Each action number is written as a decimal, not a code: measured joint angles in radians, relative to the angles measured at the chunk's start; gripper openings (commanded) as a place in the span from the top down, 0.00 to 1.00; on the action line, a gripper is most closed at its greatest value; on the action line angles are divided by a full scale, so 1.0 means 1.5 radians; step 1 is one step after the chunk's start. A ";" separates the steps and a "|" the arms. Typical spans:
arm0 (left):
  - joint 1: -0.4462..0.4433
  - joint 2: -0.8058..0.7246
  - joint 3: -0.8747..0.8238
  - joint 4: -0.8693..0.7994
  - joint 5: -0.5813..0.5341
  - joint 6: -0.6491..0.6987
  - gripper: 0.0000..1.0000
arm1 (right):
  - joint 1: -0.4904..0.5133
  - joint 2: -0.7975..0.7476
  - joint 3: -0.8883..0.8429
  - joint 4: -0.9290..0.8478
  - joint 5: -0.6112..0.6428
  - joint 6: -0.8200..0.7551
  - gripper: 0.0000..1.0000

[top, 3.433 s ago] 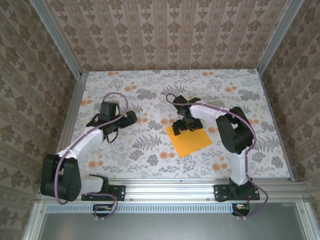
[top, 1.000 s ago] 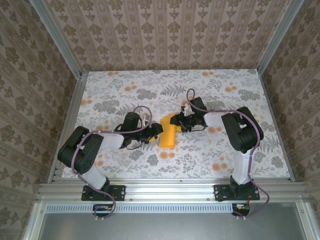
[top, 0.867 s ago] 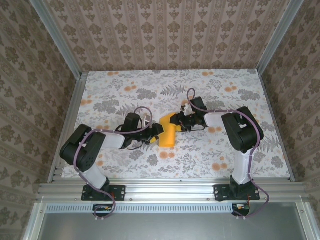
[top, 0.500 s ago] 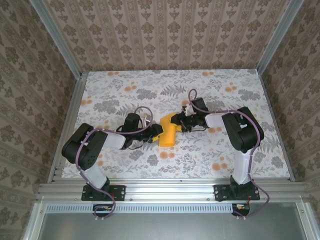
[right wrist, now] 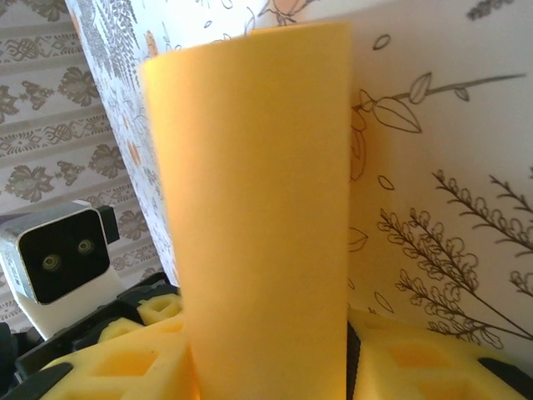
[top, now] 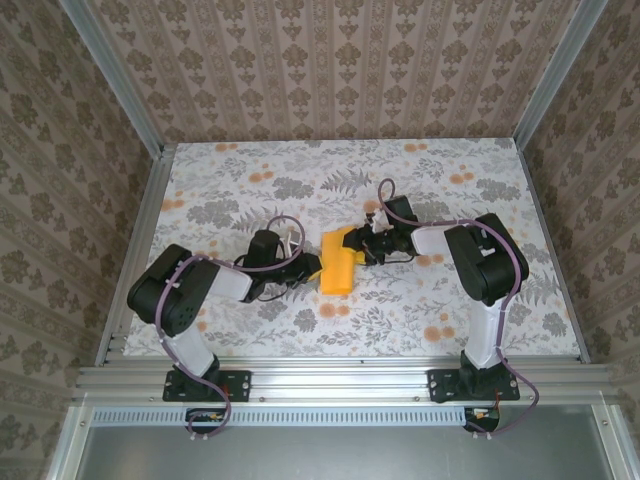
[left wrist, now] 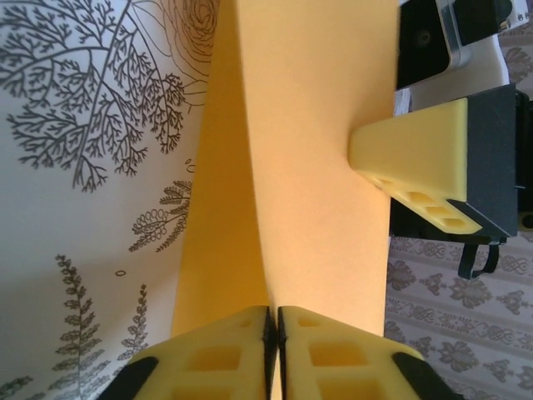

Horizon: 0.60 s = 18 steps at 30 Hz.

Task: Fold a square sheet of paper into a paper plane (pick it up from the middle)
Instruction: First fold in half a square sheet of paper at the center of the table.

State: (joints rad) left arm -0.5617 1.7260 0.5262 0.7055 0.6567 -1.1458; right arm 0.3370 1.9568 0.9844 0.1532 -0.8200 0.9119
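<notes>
We see the thin orange-yellow paper sheet (top: 337,262), bent into a fold, mid-table btwn both arms, over the flower-print tablecloth (top: 250,190). Left gripper (left wrist: 272,321) is pressed together on its edge (right at the crease); right gripper (right wrist: 265,367) is part open around it on the opp. side.

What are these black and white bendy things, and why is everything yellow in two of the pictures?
They are two robot arms with pinching fingers. One camera looks down from above: there the left gripper and the right gripper meet over a flowery tablecloth. The other two cameras ride on the wrists, so they see things very close up. The yellow is the square sheet of paper, bent over. The left fingers are pinched shut on one edge, and the right fingers are part open around the opposite side.
</notes>
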 measured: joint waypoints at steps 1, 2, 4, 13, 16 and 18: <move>-0.001 0.002 0.000 0.001 -0.001 0.000 0.99 | 0.000 0.000 0.000 -0.005 0.000 -0.003 0.51; -0.001 0.004 0.000 0.003 -0.001 0.000 1.00 | 0.000 -0.001 0.000 -0.007 0.000 -0.008 0.49; -0.002 0.007 0.002 0.004 -0.002 -0.002 1.00 | 0.000 -0.010 0.000 -0.024 0.005 -0.021 0.44; -0.012 0.008 0.032 -0.025 -0.002 0.028 1.00 | -0.019 -0.127 -0.001 -0.166 0.096 -0.098 0.28; -0.019 0.008 0.047 -0.043 -0.002 0.038 1.00 | -0.021 -0.164 -0.003 -0.205 0.134 -0.124 0.26; -0.027 0.008 0.057 -0.054 -0.002 0.044 1.00 | -0.021 -0.178 -0.004 -0.231 0.159 -0.140 0.24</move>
State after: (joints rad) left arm -0.6018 1.7386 0.6125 0.6239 0.6537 -1.0798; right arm 0.3054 1.6897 0.9791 -0.1928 -0.5819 0.7021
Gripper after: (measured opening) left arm 0.059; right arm 0.746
